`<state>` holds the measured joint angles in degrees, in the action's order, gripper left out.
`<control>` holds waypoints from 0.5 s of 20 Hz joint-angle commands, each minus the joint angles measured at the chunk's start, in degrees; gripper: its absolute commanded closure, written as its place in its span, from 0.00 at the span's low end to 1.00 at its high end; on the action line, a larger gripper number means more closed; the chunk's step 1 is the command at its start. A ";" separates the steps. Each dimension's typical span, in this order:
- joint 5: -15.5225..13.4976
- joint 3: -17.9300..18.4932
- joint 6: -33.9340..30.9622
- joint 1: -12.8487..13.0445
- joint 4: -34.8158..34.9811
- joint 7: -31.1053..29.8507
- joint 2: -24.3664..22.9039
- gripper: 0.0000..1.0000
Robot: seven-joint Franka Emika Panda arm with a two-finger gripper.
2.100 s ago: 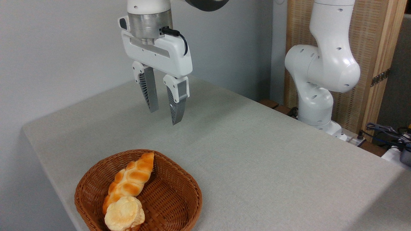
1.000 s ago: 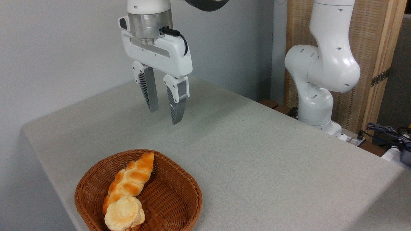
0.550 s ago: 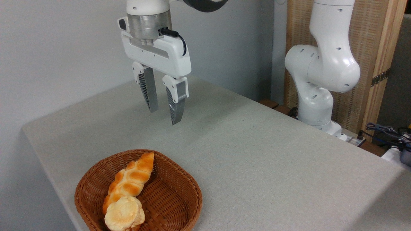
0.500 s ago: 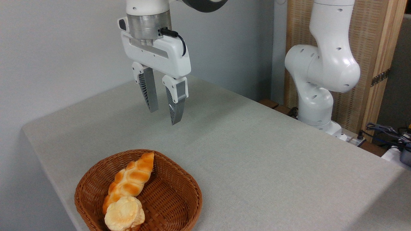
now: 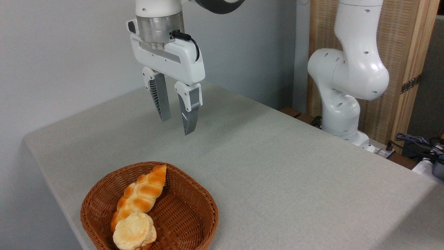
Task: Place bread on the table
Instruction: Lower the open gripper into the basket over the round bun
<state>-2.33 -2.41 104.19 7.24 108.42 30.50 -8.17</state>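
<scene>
From here the basket (image 5: 194,215) runs off the bottom edge. The bun (image 5: 134,235) hides the loaf's (image 5: 142,194) near end. The arm (image 5: 158,8) is cut off up top.

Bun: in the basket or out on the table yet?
In. The bun sits inside the wicker basket against the braided loaf; gripper hangs open above, empty.

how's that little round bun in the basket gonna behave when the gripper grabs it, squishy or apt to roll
The bread looks puffy with a bumpy top, so it probably gives a little under the fingers. It rests against the braided loaf in the basket, so lifting it may nudge the loaf. Its round shape could let it roll if tipped on edge on the table.
</scene>
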 commanded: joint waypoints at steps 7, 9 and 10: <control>-0.13 1.26 14.71 -0.64 5.66 0.26 0.17 0.00; -0.04 3.54 17.70 -0.73 5.93 0.26 0.87 0.00; -0.04 4.07 19.62 -0.73 5.84 0.35 1.40 0.00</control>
<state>-2.31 -0.88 119.08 6.45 113.46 30.50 -7.22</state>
